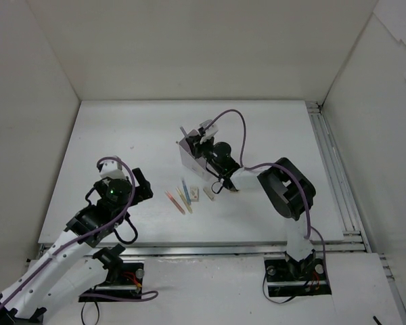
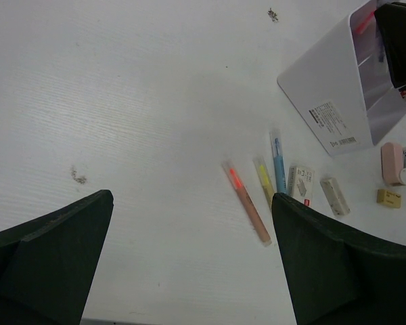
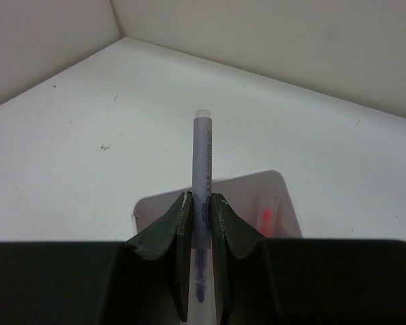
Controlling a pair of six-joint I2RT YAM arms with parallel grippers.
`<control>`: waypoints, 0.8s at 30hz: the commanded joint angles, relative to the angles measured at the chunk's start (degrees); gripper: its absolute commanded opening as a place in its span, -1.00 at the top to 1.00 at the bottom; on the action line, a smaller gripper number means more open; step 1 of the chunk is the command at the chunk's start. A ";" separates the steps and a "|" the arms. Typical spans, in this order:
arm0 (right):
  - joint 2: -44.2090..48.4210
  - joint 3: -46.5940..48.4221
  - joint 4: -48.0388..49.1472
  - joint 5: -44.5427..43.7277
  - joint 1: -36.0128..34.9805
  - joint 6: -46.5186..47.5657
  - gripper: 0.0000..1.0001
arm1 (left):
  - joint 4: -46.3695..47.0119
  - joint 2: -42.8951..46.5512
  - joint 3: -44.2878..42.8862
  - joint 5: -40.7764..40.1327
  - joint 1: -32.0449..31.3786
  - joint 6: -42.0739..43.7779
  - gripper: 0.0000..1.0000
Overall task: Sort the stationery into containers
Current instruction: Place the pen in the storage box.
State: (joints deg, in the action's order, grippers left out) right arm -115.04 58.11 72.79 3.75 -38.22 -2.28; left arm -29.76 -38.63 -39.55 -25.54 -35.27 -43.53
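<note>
Black left gripper [image 2: 189, 264] is held wide and empty at lower left; pens [image 1: 179, 198] and erasers [image 1: 195, 193] are seen mid-frame; beyond, a lavender pen [image 3: 202, 145] is pinched by the right gripper [image 3: 201, 203] over the box [image 1: 188, 157], presumably for release.

The white table [image 2: 122, 101] has a matt, faintly ribbed surface. The rectangular, faintly lavender translucent plastic box [image 2: 325, 74] is smooth with a soft sheen and carries a printed paper label [image 2: 335, 125]. The thin lavender pen [image 3: 201, 156] looks like frosted plastic, as do the pink pen [image 2: 247, 203], yellow pen [image 2: 264, 179] and blue pen [image 2: 278, 162]. The small white eraser block [image 2: 300, 184] wears a printed paper sleeve. The left gripper [image 2: 193, 195] has dark, matt fingers [image 2: 54, 257].
</note>
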 commanded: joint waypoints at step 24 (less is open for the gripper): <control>-7.38 16.42 25.73 34.82 9.91 -20.73 0.84 | 2.25 -4.26 -4.04 -1.97 0.29 -1.21 -0.99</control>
State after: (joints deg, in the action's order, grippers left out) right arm -123.52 70.37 72.62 33.26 -29.34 -20.29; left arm -29.71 -42.06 -39.94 -26.46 -35.27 -44.01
